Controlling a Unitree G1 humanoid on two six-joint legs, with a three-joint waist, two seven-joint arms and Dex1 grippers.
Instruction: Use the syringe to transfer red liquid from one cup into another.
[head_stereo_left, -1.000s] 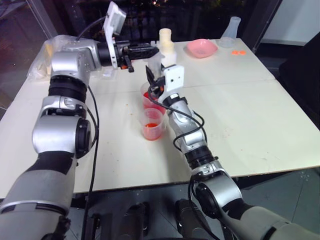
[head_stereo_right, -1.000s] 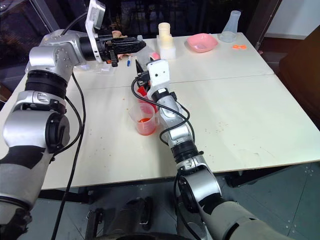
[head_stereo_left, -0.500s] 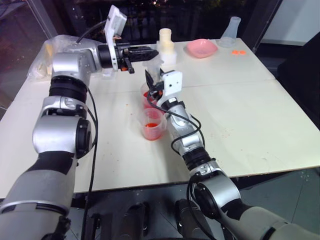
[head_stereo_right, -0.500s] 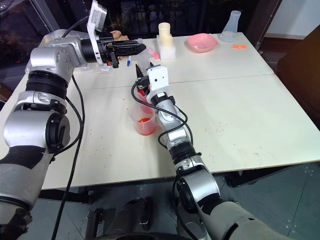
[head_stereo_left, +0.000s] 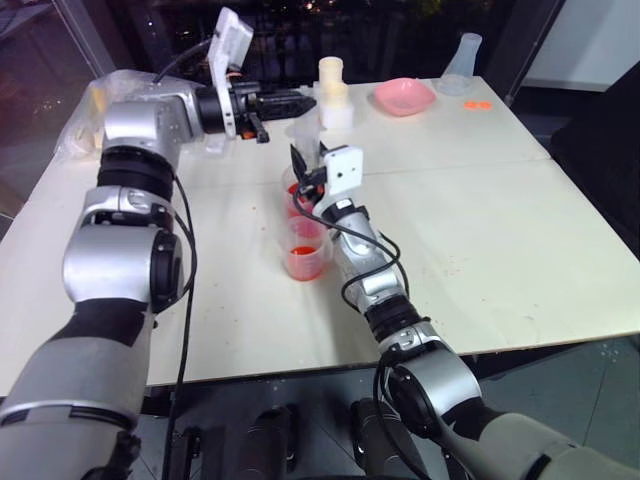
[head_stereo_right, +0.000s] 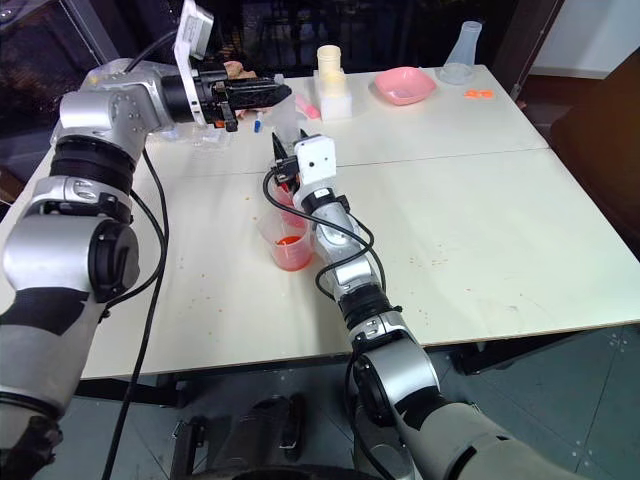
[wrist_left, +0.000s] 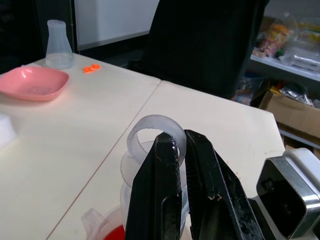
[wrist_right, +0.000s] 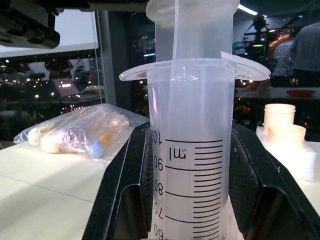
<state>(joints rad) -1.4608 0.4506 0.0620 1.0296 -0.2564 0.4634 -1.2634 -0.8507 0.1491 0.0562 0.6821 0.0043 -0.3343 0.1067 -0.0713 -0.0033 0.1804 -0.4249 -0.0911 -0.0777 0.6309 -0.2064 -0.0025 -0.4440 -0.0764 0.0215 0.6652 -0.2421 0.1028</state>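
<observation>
The syringe (wrist_right: 192, 175) stands upright, its clear barrel with black scale marks clamped between the fingers of my right gripper (head_stereo_left: 300, 160). Its white plunger rises from the barrel, and its top ring (wrist_left: 155, 120) is pinched by my left gripper (head_stereo_left: 303, 100), which reaches in level from the left. The syringe hangs over the far cup (head_stereo_left: 293, 200), which holds red liquid. The near cup (head_stereo_left: 305, 245) stands just in front, with red liquid (head_stereo_left: 303, 262) in its bottom. The syringe's tip is hidden behind my right gripper.
A pink bowl (head_stereo_left: 404, 96), a clear flask (head_stereo_left: 462, 62) and stacked cream containers (head_stereo_left: 333, 88) stand along the table's far edge. Small orange bits (head_stereo_left: 478, 104) lie near the flask. A plastic bag (wrist_right: 80, 132) lies at the far left.
</observation>
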